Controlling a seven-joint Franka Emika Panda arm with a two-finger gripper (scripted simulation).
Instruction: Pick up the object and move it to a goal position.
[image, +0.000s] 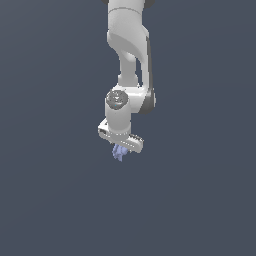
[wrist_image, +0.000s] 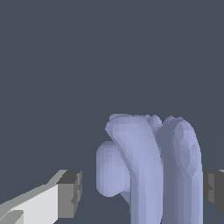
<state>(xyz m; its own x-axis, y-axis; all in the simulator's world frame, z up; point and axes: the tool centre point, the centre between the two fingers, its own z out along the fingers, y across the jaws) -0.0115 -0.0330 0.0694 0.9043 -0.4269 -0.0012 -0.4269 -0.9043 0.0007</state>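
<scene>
The object (image: 119, 153) is a small pale lavender-blue lump with curved ridges, sitting directly under the white hand in the exterior view. In the wrist view the object (wrist_image: 153, 170) fills the space between the two fingers. My gripper (image: 120, 149) straddles it, and the gripper (wrist_image: 142, 192) has its jaws apart. One grey pad (wrist_image: 72, 192) stands a small gap away from the object's side lobe. The other pad (wrist_image: 215, 191) is against the object's opposite side. I cannot tell whether the object rests on the ground or hangs above it.
A flat, uniform dark grey-blue ground (image: 45, 200) lies all around the arm (image: 129, 45). No other objects, edges or markers show in either view.
</scene>
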